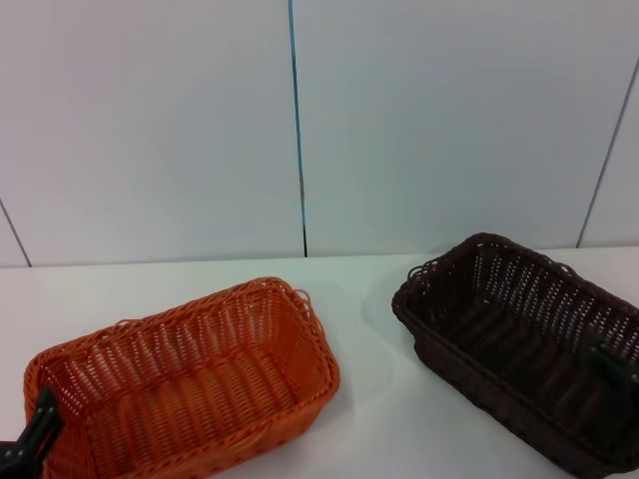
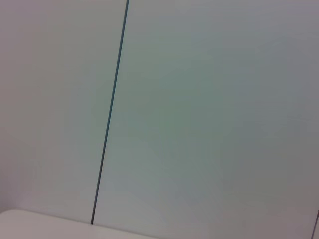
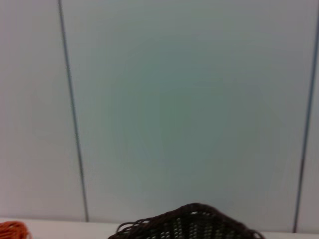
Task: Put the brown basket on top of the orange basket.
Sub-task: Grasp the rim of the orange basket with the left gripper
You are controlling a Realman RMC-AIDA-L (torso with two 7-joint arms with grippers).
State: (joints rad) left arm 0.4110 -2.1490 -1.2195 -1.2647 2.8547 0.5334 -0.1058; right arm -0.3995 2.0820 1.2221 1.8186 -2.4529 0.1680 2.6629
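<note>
Here brown basket (image 1: pixel 529 349) (dark woven, looped rim) beside orange basket (image 1: pixel 185 384); hands' state unclear.

Two baskets sit on the table (image 1: pixel 369 289), well apart with bare tabletop between them. The orange basket (image 1: pixel 190 384) lies on the left and nearer; the brown basket (image 1: pixel 524 344) lies on the right, reaching a little farther back. Both sit askew to the table's far edge. The left gripper (image 1: pixel 28 444) is at the orange basket's near left end. The right gripper (image 1: pixel 611 371) is above the brown basket, toward its near right end. Behind everything stands the wall (image 1: pixel 300 120).
</note>
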